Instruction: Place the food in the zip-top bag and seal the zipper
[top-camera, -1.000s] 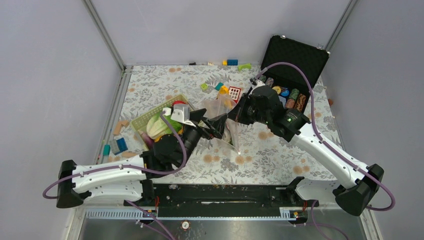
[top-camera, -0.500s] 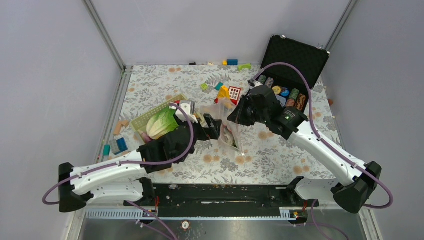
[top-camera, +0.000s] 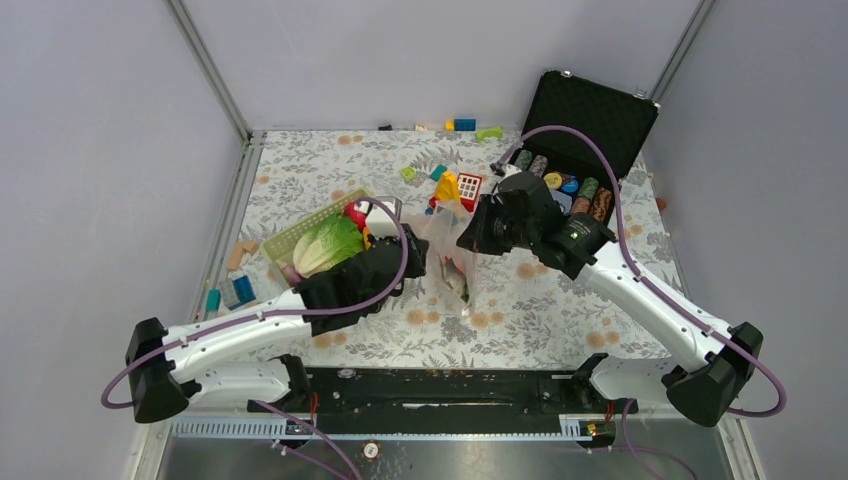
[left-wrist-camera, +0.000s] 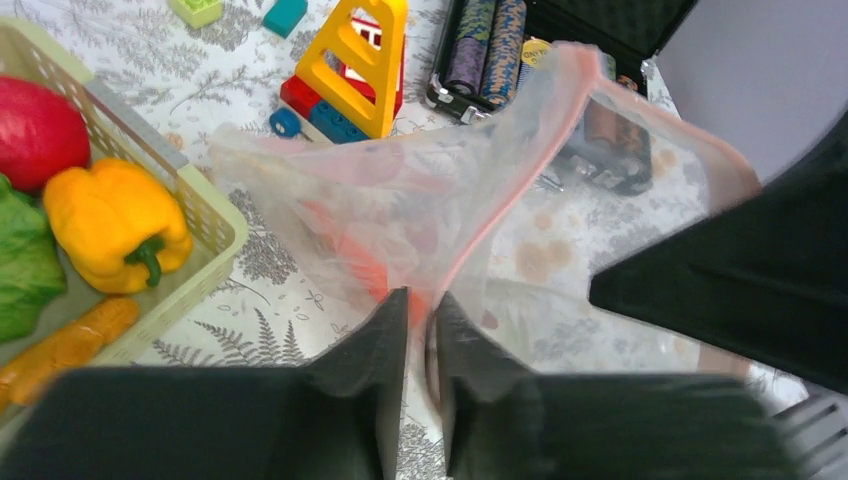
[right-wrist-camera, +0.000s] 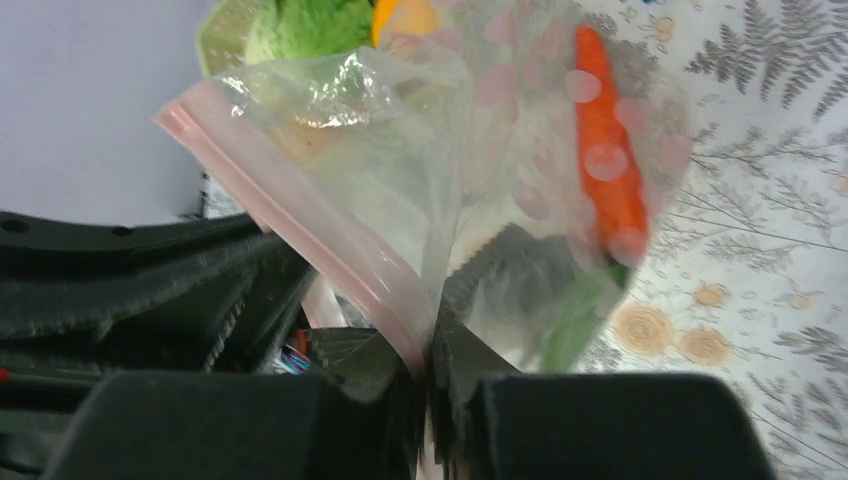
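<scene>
The zip-top bag (top-camera: 447, 250) hangs over the middle of the counter (top-camera: 560, 320), just right of the basket (left-wrist-camera: 205, 195). Your left end effector (left-wrist-camera: 420, 335) is pinched on its edge at the zipper (right-wrist-camera: 300, 190). Your right end effector (right-wrist-camera: 428, 365) is clamped on the zipper from the right. A carrot (right-wrist-camera: 608, 160) lies inside the bag, and a yellow pepper (left-wrist-camera: 115, 220) sits in the basket.
</scene>
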